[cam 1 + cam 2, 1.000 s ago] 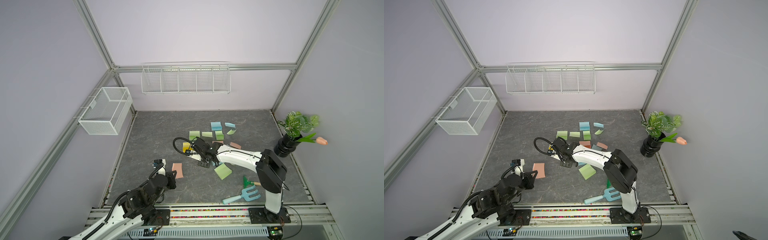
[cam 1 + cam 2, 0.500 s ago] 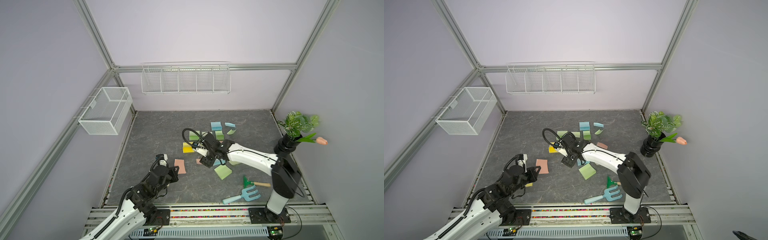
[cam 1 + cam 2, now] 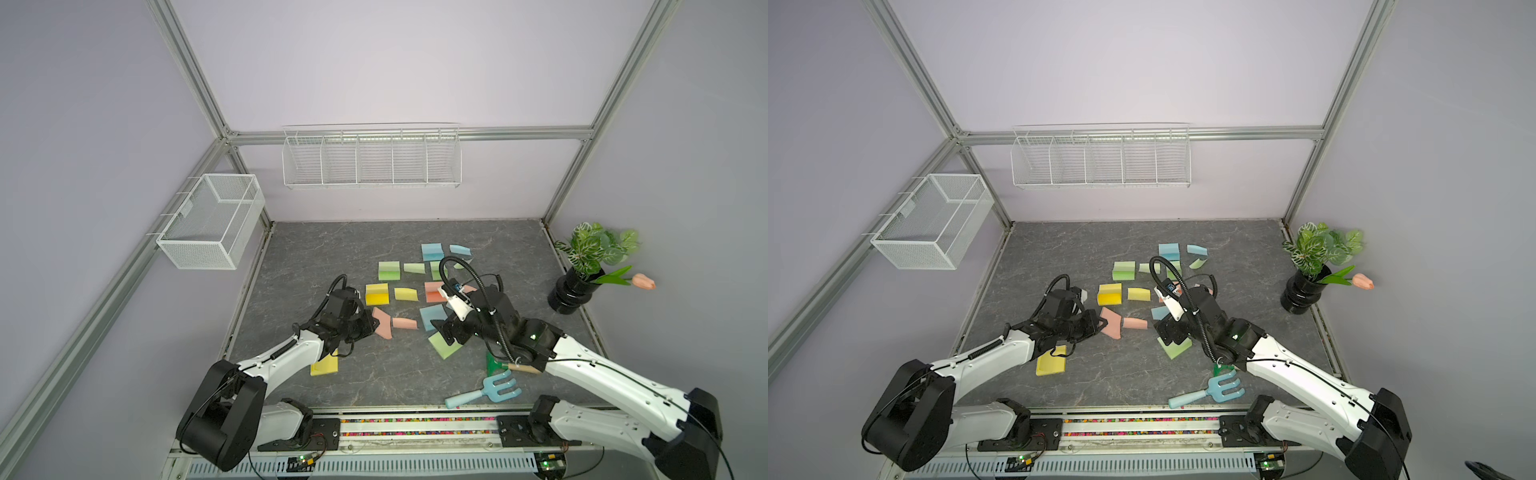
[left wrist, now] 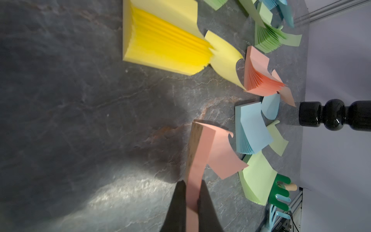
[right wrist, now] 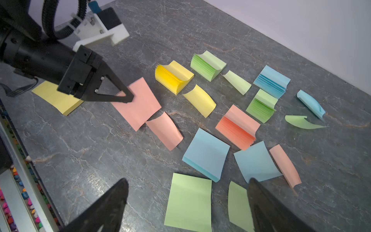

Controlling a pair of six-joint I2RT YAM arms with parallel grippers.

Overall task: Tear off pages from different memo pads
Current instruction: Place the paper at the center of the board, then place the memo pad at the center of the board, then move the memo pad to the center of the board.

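Observation:
My left gripper [image 4: 192, 181] is shut on the edge of a salmon-orange memo pad [image 4: 200, 152], left of the table's middle in both top views [image 3: 384, 324] [image 3: 1112, 323]. A loose curled salmon page [image 5: 164, 130] lies just beside that pad. My right gripper [image 5: 188, 180] hangs open with nothing in it over a light green pad [image 5: 188, 202] and a green page [image 5: 239, 206]. Several more memo pads and pages in yellow [image 5: 174, 77], green, blue [image 5: 206, 154] and salmon [image 5: 237, 126] are spread behind. One yellow pad [image 3: 325, 365] lies partly under my left arm.
A blue toy garden fork [image 3: 484, 390] and a green tool [image 3: 494, 363] lie near the front edge under my right arm. A plant in a black vase [image 3: 575, 291] stands at the right wall. Wire baskets [image 3: 372, 160] [image 3: 212, 220] hang on the back and left walls.
The right gripper opened, let go of the salmon page and drew back to the right. The left gripper, still shut on the salmon pad, moved it forward and to the right.

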